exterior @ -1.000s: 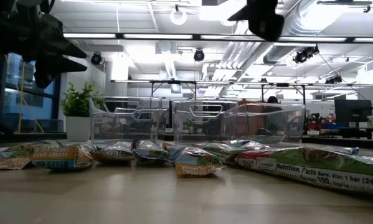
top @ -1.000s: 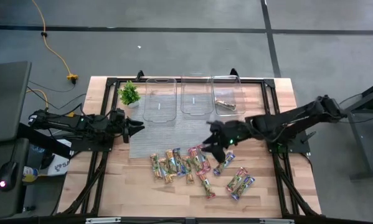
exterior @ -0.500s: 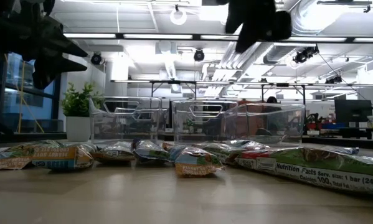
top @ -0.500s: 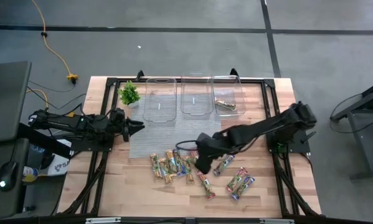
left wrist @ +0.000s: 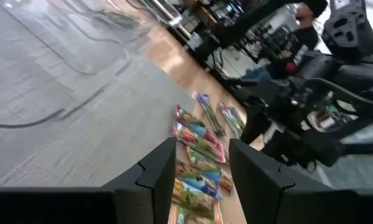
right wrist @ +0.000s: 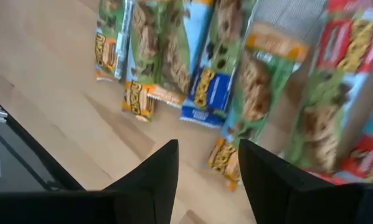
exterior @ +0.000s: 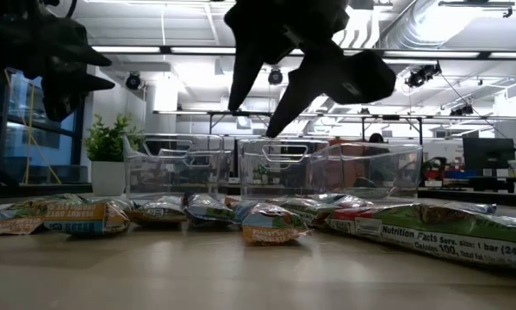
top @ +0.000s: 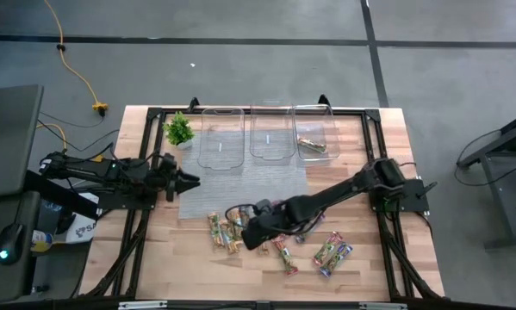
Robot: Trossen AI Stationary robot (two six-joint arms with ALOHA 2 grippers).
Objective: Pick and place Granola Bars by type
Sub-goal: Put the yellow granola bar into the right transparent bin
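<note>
Several granola bars (top: 279,237) lie flat and scattered on the near half of the wooden table, in green-tan, red-pink and blue-purple wrappers. In the low view they form a row (exterior: 266,220). One more bar (top: 312,145) lies inside the rightmost clear tub. My right gripper (top: 245,232) hangs open just above the left part of the pile; in its wrist view its fingers (right wrist: 208,165) stand over green-wrapped bars (right wrist: 205,74) without touching them. My left gripper (top: 186,181) waits open at the table's left side, above the grey mat's edge.
Three clear tubs (top: 221,138) (top: 270,133) (top: 316,133) stand in a row at the far edge. A small green plant (top: 179,130) sits left of them. A grey mat (top: 240,176) covers the middle. Bare wood (top: 154,258) shows near the left front corner.
My right arm has swung from the table's right-middle toward the left and near edge and has come down over the left part of the bar pile. The bars have stayed where they were.
</note>
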